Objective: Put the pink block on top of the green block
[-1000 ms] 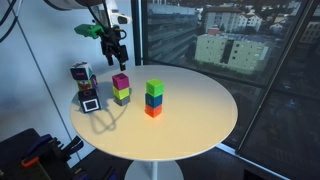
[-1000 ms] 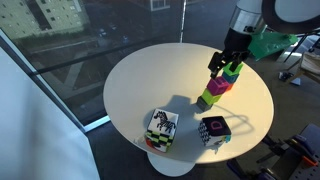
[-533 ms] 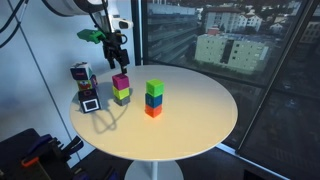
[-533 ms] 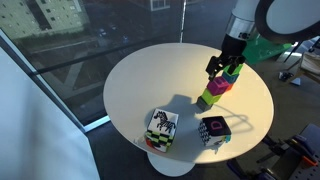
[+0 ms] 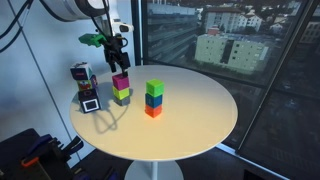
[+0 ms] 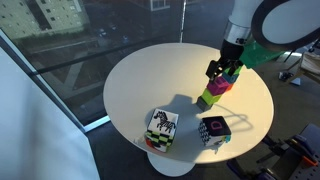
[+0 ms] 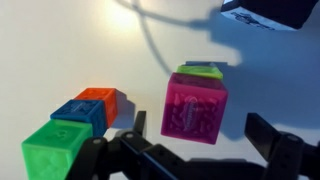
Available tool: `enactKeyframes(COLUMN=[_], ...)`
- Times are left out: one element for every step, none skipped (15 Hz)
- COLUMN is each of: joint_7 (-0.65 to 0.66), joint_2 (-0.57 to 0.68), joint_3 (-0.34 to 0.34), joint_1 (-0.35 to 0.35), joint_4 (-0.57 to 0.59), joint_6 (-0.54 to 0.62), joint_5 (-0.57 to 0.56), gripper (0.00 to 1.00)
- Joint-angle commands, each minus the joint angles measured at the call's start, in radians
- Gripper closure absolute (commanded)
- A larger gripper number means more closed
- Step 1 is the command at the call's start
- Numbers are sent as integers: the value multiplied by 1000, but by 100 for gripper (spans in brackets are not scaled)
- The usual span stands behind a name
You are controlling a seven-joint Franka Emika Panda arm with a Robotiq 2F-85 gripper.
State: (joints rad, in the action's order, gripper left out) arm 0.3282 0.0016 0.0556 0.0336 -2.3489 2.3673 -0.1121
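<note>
The pink block (image 5: 120, 81) sits on top of a lime block (image 5: 121, 96) on the round white table (image 5: 200, 115). The green block (image 5: 154, 88) tops a separate stack, with a blue block (image 5: 154, 100) and an orange block (image 5: 153, 111) under it. My gripper (image 5: 117, 58) hangs open just above the pink block. In the wrist view the pink block (image 7: 195, 106) lies between my open fingers (image 7: 200, 135), with the green block (image 7: 55, 150) at lower left. In an exterior view the pink block (image 6: 219, 87) shows below the gripper (image 6: 222, 70).
Three larger patterned cubes stand near the table's edge: a black-and-white one (image 6: 162, 127) on a colourful one, and a dark one (image 6: 213, 130). They also show in an exterior view. A cable's shadow crosses the table (image 7: 150, 40).
My gripper has come down a little toward the pink block. The blocks have not moved.
</note>
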Motion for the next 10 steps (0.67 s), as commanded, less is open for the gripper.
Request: enactKeyframes(joint_7=[39, 40, 40, 43, 43, 43, 43, 42, 41, 41], joint_2=[6, 7, 8, 9, 10, 11, 12, 13, 15, 17], joint_3=[-6, -7, -9, -10, -12, -14, -17, -18, -20, -21], joint_1=[3, 2, 2, 1, 1, 0, 0, -1, -1, -1], joint_4=[-1, -2, -2, -3, -4, -4, -4, -5, -5, -6], joint_6=[15, 15, 15, 16, 15, 14, 14, 14, 14, 14], joint_5=[-37, -40, -42, -45, -47, -49, -49, -49, -48, -48], gripper=[0, 0, 0, 0, 0, 0, 0, 0, 0, 0])
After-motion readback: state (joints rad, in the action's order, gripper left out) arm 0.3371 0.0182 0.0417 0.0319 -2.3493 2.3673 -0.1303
